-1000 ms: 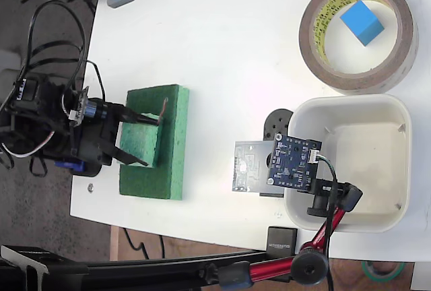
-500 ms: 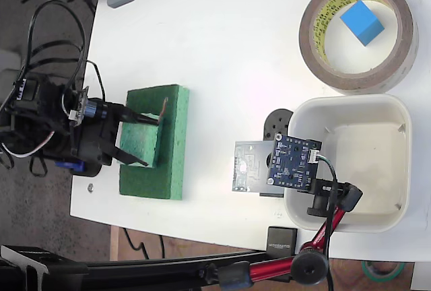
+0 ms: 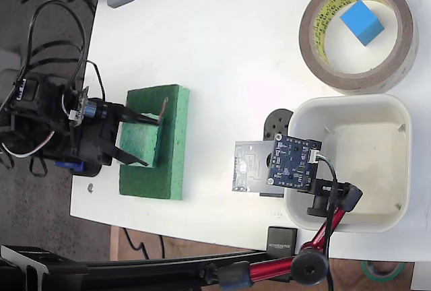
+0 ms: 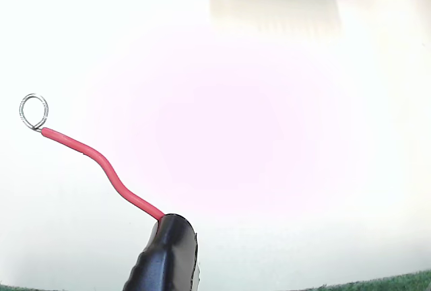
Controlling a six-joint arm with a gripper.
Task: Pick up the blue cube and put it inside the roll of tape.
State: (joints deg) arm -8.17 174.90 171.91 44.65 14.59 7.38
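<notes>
Although the task asks us to fetch it, we already see the blue cube (image 3: 362, 22) lying on the counter (image 3: 236, 42) inside the roll of tape (image 3: 357, 33), at the upper right of the fixed view. Our hand (image 3: 131, 141) sits far off at the left edge, over the green foam block (image 3: 168, 144), fingers spread and grasping nothing, its red wire (image 4: 101, 166) pointing out over bare counter.

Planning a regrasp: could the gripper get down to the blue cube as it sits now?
Probably yes: the blue cube lies uncovered inside the roll of tape, open from above; the gripper sits far off over the green foam block.
</notes>
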